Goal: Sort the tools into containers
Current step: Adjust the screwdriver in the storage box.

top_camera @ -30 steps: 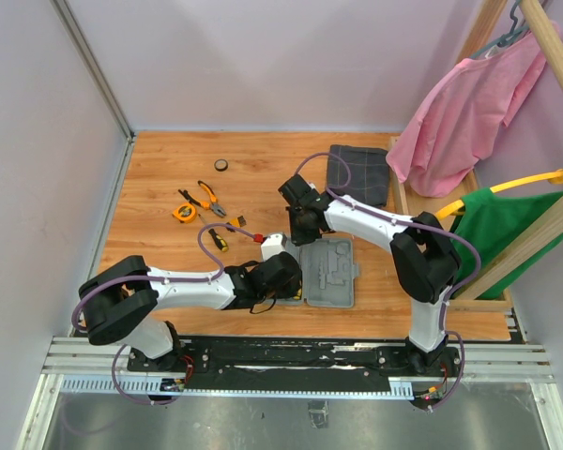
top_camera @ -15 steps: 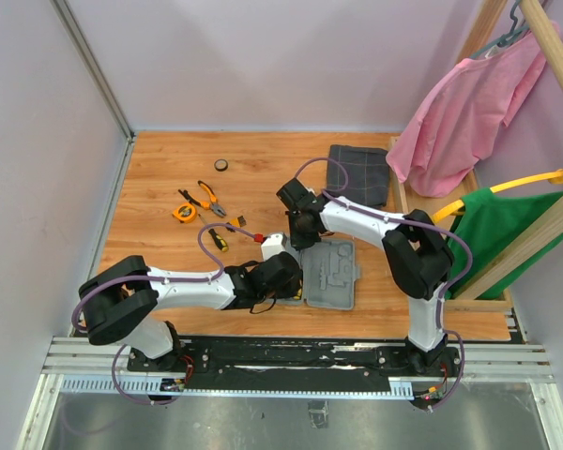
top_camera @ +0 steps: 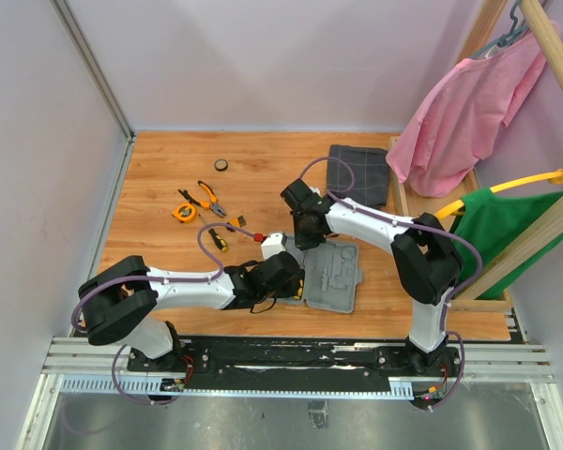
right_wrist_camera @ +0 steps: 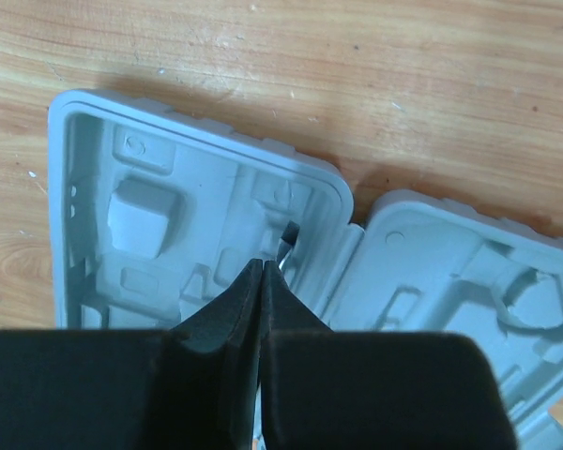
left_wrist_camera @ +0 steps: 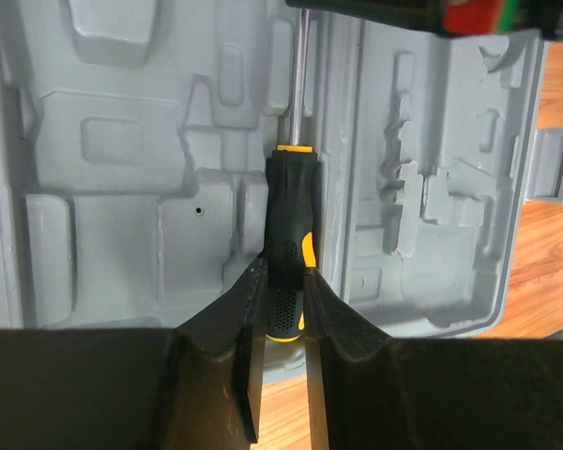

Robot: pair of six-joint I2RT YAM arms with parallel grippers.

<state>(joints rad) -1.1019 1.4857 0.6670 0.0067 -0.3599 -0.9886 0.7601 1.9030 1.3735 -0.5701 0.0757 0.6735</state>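
Left hand [left_wrist_camera: 283,286], low over the open grey tool case [left_wrist_camera: 122,234], pinches the black-yellow screwdriver [left_wrist_camera: 291,202] by its handle. Right hand [right_wrist_camera: 263,291] hovers above the case, fingers pressed together, empty.

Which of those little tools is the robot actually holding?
The black-and-yellow screwdriver, pinched in the left gripper over the open grey case. The pliers and orange tape measure lie loose on the table, untouched.

My left gripper [left_wrist_camera: 283,281] and right gripper [right_wrist_camera: 263,267] crowd the left half of the case [top_camera: 342,281]; its right half lies uncovered, and I see bare table [top_camera: 159,164] toward the pliers [top_camera: 206,195]
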